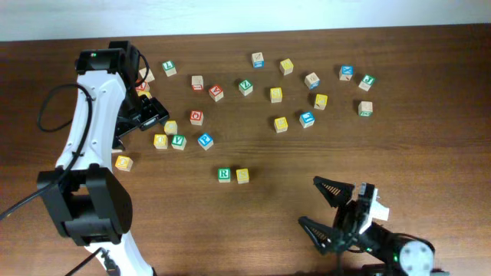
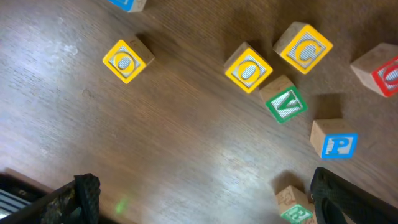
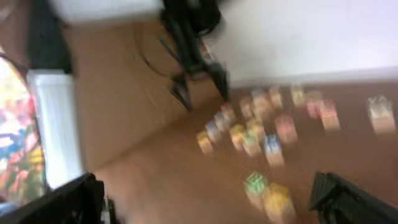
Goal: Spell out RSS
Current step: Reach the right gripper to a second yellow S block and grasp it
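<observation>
The green R cube (image 1: 223, 175) stands at the table's front middle, and a yellow-faced cube (image 1: 242, 175) stands just right of it, with a small gap. Both show blurred in the right wrist view: the green one (image 3: 256, 183) and the yellow one (image 3: 277, 202). Other yellow cubes (image 1: 281, 123) lie scattered further back, their letters unreadable. My left gripper (image 1: 147, 115) is open and empty, raised over the left cluster; in the left wrist view its jaws (image 2: 205, 211) have the R cube (image 2: 295, 210) by the right finger. My right gripper (image 1: 326, 208) is open and empty at the front right, also seen in the right wrist view (image 3: 205, 208).
The left cluster holds two yellow O cubes (image 2: 127, 60) (image 2: 249, 68), a yellow G (image 2: 305, 48), a green V (image 2: 286, 104), a blue P (image 2: 336, 140) and a red cube (image 2: 385, 71). Several more coloured cubes (image 1: 307, 119) are scattered across the back. The table's far edge (image 1: 307, 31) meets a white wall.
</observation>
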`<state>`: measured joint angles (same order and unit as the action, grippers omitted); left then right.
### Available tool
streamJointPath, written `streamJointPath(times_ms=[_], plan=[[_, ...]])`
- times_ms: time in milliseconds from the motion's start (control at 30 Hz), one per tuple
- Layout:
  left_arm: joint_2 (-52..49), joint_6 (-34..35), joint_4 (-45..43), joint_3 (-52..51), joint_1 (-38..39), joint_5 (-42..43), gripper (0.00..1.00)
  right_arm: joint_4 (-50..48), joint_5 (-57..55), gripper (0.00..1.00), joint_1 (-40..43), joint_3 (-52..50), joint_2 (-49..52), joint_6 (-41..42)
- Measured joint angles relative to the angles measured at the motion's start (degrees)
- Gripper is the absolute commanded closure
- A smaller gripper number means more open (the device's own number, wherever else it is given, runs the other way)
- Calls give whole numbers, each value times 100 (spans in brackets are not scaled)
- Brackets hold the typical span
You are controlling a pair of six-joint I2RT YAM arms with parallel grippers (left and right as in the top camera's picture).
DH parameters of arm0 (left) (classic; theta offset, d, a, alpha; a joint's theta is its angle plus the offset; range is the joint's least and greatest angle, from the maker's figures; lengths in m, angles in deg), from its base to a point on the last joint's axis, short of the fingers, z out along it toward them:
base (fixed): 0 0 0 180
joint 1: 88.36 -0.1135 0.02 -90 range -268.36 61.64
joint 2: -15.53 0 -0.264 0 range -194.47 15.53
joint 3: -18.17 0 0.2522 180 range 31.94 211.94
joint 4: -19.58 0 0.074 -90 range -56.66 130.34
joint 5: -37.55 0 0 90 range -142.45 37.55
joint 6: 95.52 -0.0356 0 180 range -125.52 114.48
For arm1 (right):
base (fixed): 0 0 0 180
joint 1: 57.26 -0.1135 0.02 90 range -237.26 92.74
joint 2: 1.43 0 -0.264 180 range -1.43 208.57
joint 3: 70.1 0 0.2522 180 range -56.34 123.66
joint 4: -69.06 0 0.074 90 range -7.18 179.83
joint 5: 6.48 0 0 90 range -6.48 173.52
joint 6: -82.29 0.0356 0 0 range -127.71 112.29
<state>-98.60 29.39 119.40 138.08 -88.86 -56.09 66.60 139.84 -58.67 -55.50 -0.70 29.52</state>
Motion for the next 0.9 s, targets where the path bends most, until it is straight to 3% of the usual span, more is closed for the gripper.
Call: streamJointPath(times_ms=[33,100,167,267,333,367,467,500,600,667,767,800,900], plan=[[0,0,-9,0,-2,0,1,-527,-24,2,0,-22,-7,227],[0,0,-13,0,-2,2,1,-636,-605,2,0,11,0,570],[0,0,-13,0,-2,4,1,-616,-1128,2,0,393,356,323],[0,-2,-22,0,-2,0,1,-640,-1488,2,0,1569,1685,-568],[-2,0,-13,9,0,4,1,-442,-1320,2,0,3178,3628,-1303],[-2,0,0,2,-2,4,1,-37,-1187,2,0,3770,4094,-1475],[0,0,-2,22,-2,2,1,2470,-1248,2,-59,6465,6467,-2516],[0,0,2,22,0,0,1,3008,-1384,2,-142,6896,6883,-2754],[-2,0,2,26,-2,4,1,5375,-3460,2,-1010,9453,9097,-3768],[-2,0,4,26,-2,2,1,6520,-4428,2,-1346,10791,10321,-3807],[-2,0,-11,24,-2,2,1,6603,-4575,1,-1561,11167,11202,-3807],[-2,0,-13,26,-2,2,1,6642,-4389,8,-1620,11167,11280,-3810],[-2,0,-9,26,0,2,1,6483,-4913,5,-1639,11261,11532,-2835]])
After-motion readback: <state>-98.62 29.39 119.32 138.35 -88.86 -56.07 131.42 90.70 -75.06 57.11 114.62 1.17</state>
